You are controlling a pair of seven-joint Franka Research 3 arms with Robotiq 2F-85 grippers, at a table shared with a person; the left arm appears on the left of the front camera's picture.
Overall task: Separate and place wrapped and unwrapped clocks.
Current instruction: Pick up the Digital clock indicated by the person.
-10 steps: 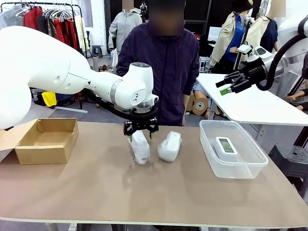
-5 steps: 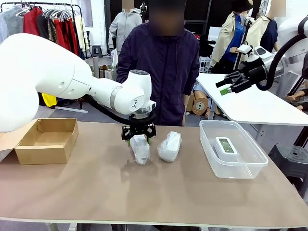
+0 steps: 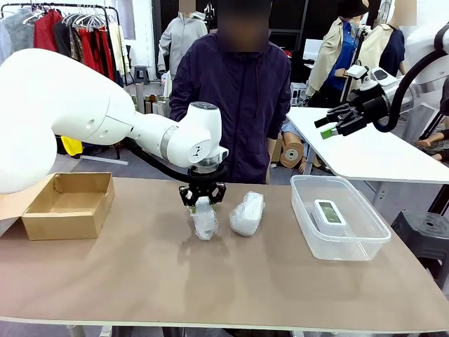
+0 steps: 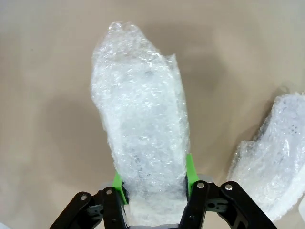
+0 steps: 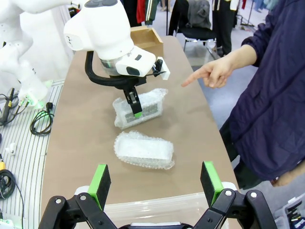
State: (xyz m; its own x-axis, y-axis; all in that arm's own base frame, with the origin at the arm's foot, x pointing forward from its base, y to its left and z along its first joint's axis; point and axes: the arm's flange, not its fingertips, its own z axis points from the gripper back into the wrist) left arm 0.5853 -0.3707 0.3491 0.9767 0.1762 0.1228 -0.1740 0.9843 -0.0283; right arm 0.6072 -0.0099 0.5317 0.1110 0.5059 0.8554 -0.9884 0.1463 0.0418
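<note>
Bubble wrap is seen pinched between the green pads (image 4: 191, 168) of the left tool (image 3: 202, 204), which is clenched on the far end of a first bundle (image 3: 205, 222) near the middle of the surface (image 3: 210, 288). In the left wrist view, the left tool (image 4: 155, 179) is shown with one pad pressed into each long side of the first bundle (image 4: 140, 119), and the wrap is squeezed in slightly where it is gripped. The bundle seems to rest on the surface, though its underside is not clearly shown. A second bundle (image 3: 247, 213) is laid just beside the first, on the robot's right, and is touched by neither tool; the two bundles appear close but apart. The same pair is seen from the right wrist, with the first bundle (image 5: 143, 107) farther off and the second bundle (image 5: 143, 150) nearer the camera.

A bare clock (image 3: 330, 214) is placed flat, screen up, inside a clear tub (image 3: 372, 240) at the right of the surface. A cardboard box (image 3: 66, 207) is set open at the left end. The right tool (image 3: 324, 126) is held high above the right side with its jaws spread and nothing between them, as is also shown in its own view (image 5: 155, 180). A hand (image 5: 214, 71) of the person is extended over the far edge, one finger pointed towards the bundles.
</note>
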